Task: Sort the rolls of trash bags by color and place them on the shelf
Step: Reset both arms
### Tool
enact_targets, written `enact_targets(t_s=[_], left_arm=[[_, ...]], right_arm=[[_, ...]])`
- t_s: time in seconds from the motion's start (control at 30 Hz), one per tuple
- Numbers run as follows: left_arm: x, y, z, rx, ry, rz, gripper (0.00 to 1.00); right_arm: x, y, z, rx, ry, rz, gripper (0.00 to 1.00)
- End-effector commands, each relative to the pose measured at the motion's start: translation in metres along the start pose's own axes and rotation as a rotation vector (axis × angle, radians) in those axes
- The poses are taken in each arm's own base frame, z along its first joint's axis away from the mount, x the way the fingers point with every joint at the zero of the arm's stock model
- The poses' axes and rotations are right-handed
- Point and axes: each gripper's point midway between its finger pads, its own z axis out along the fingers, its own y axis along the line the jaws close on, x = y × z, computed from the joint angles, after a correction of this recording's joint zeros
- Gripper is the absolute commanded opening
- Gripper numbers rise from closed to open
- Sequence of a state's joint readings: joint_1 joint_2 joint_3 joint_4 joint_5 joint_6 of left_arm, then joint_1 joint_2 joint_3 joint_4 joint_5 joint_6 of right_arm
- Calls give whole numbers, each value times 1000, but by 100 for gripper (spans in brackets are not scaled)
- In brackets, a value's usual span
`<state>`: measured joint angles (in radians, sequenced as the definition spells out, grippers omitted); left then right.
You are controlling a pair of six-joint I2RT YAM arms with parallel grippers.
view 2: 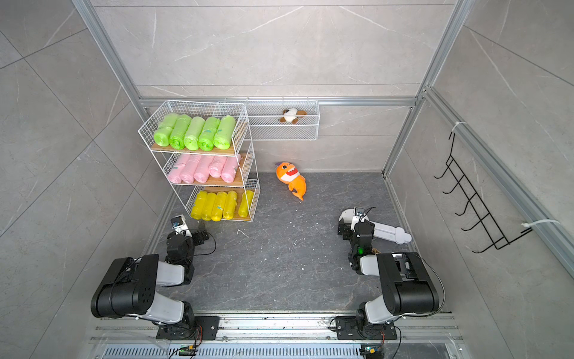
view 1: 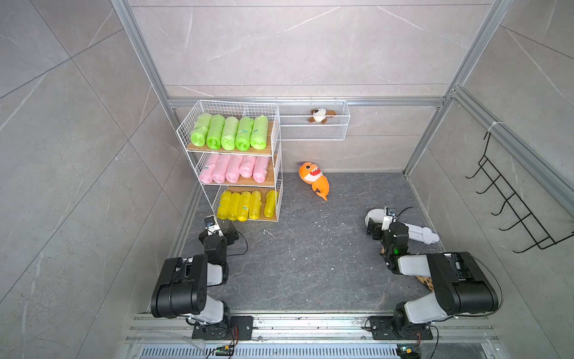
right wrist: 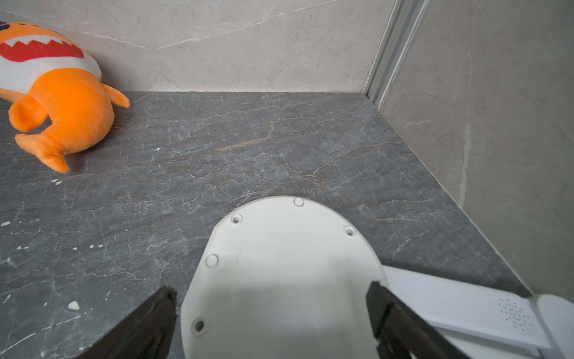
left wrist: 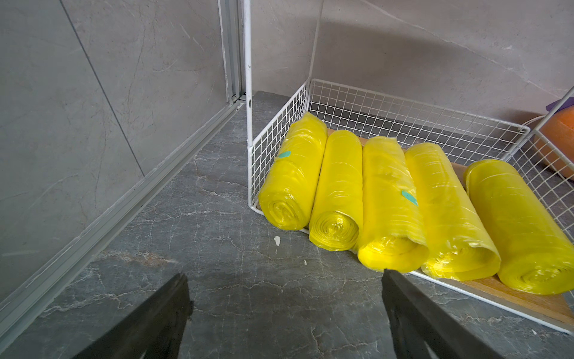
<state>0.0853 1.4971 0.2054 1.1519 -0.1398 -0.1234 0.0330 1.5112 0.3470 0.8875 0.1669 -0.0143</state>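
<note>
The shelf (view 1: 217, 151) (view 2: 192, 151) stands at the back left, a white wire rack with three wood tiers. Several green rolls of trash bags (view 1: 230, 133) lie on its top tier, several pink ones (view 1: 234, 168) on the middle tier and several yellow ones (view 1: 243, 205) (left wrist: 388, 199) on the bottom tier. My left gripper (view 1: 231, 235) (left wrist: 284, 273) hovers open and empty over the floor, just in front of the bottom tier's left corner. My right gripper (view 1: 373, 230) (right wrist: 271, 286) is open, its jaws on either side of a white device's round base (right wrist: 279, 248).
An orange plush shark (view 1: 313, 180) (right wrist: 62, 102) lies on the floor right of the shelf. The white device (view 1: 416, 231) lies along the right wall. A wall-hung wire basket (view 1: 313, 132) holds a small plush toy (view 1: 321, 115). A black hook rack (view 1: 512, 205) hangs on the right wall.
</note>
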Motion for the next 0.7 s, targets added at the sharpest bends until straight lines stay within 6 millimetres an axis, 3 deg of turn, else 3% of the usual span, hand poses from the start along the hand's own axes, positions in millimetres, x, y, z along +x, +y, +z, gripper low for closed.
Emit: enact_targets(t_s=[0.0, 0.67], left_arm=[[-13, 2, 3, -10, -41, -13, 98], [-13, 0, 1, -26, -47, 1, 98]], right_arm=[[-3, 1, 2, -4, -3, 15, 100], [-3, 1, 2, -5, -3, 15, 100]])
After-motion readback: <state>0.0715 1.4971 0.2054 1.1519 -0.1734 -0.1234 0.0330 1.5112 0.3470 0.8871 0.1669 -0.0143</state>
